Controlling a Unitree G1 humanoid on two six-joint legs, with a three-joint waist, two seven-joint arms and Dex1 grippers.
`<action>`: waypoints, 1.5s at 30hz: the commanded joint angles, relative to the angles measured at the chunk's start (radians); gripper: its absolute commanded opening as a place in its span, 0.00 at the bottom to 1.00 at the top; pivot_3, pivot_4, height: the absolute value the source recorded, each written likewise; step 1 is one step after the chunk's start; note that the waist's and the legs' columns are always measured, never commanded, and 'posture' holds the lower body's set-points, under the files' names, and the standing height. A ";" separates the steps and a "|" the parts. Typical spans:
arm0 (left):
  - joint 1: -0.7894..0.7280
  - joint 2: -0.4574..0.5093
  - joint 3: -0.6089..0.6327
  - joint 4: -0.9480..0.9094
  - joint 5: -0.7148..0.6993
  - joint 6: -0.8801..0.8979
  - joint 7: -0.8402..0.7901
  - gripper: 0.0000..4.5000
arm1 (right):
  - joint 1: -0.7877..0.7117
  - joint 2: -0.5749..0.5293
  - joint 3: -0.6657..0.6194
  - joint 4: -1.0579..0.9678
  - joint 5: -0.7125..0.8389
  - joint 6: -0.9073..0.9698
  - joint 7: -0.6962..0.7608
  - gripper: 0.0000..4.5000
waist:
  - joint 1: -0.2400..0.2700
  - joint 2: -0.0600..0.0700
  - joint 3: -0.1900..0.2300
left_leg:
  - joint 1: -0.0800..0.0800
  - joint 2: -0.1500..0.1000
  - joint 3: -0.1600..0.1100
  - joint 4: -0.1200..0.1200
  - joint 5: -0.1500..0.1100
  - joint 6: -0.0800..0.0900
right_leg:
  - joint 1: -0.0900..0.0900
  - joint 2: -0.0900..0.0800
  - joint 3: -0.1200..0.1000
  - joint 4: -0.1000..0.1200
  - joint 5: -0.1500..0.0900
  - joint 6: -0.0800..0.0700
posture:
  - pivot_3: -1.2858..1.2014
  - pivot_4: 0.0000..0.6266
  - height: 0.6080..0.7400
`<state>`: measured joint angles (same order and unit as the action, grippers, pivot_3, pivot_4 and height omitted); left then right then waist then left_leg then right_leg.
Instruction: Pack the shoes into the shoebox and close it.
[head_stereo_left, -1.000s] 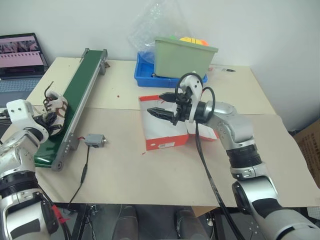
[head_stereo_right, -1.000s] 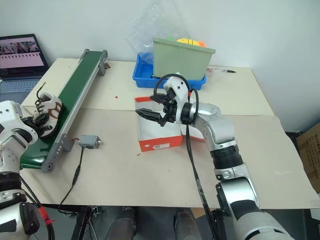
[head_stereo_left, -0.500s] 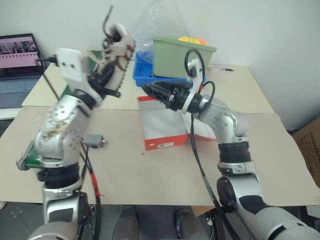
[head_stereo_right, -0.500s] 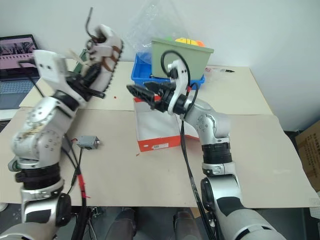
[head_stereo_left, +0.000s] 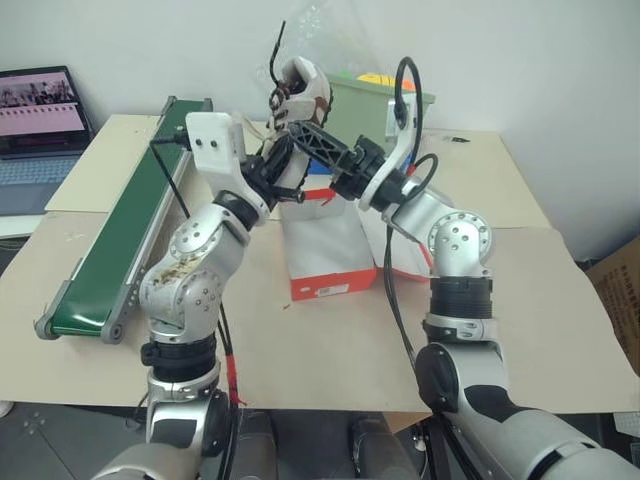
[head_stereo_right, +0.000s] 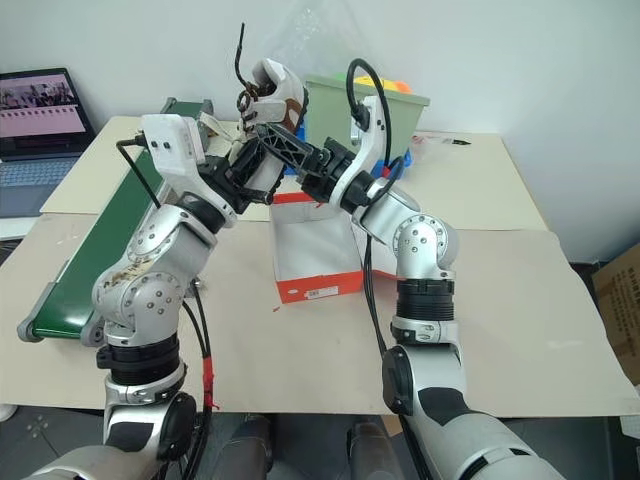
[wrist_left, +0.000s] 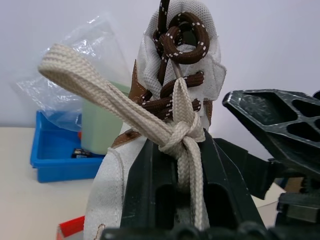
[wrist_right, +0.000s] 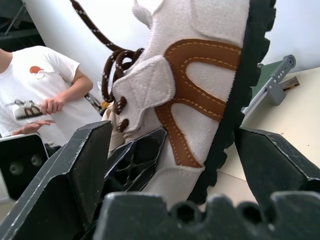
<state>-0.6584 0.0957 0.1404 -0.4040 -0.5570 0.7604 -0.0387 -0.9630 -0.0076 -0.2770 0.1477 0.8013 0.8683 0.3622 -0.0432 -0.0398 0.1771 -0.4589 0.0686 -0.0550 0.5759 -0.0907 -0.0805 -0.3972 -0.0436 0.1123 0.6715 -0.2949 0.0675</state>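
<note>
Task status: early stage. One shoe (head_stereo_left: 295, 95) is held in the air above the far end of the shoebox (head_stereo_left: 330, 250), pinched by the left tool (head_stereo_left: 283, 165), whose fingers are pressed together on it. The right tool (head_stereo_left: 318, 143) stands spread wide, with one finger on each side of the same shoe; in the right wrist view the shoe's dark sole and brown trim sit between the fingers, which are not clamped on it. This looks like a hand-over or a two-handed steadying before the shoe goes down.

The shoebox stands open on the counter (head_stereo_left: 300, 340), white inside, and the visible part of its interior holds no shoe. The second shoe cannot be located. Remaining: place both shoes in the box, then fold the lid shut.

Surroundings: the counter is covered with pale board. A green conveyor belt (head_stereo_left: 120, 240) lies along its left side. A green bin (head_stereo_right: 385, 115) and a blue tray (wrist_left: 55, 150) stand at the far edge, before a white wall. A laptop (head_stereo_left: 40, 105) sits at far left. A person in a white shirt (wrist_right: 35, 95) stands nearby.
</note>
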 joint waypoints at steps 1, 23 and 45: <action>-0.054 -0.003 0.025 -0.058 -0.040 0.022 0.031 0.01 | -0.018 -0.007 -0.006 -0.031 0.024 -0.024 0.000 1.00 | -0.001 0.000 0.000 | 0.000 0.000 0.000 0.000 0.000 0.000 | 0.000 0.000 0.000 0.000 0.000 0.000 | 0.52 0.24 1.00; -0.098 -0.042 0.104 -0.098 -0.197 0.099 0.181 0.00 | -0.055 -0.001 -0.014 0.046 0.038 -0.081 0.018 0.08 | 0.000 0.000 0.000 | 0.000 0.000 0.000 0.000 0.000 0.000 | 0.000 0.000 0.000 -0.001 0.000 0.000 | 0.52 0.24 1.00; 0.027 0.117 0.277 -0.192 -0.368 0.196 0.262 0.70 | -0.108 -0.092 0.087 0.183 -0.213 -0.178 -0.079 0.06 | -0.003 0.000 0.000 | 0.000 0.000 0.000 -0.001 0.000 0.000 | -0.001 0.000 0.000 -0.002 0.000 0.000 | 0.52 0.24 1.00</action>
<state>-0.6475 0.1757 0.3690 -0.5283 -0.8779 0.9437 0.2071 -1.0204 -0.0775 -0.2135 0.3463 0.6352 0.7241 0.3067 -0.0459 -0.0396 0.1773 -0.4592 0.0685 -0.0549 0.5747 -0.0908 -0.0805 -0.3980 -0.0435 0.1124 0.6696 -0.2950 0.0675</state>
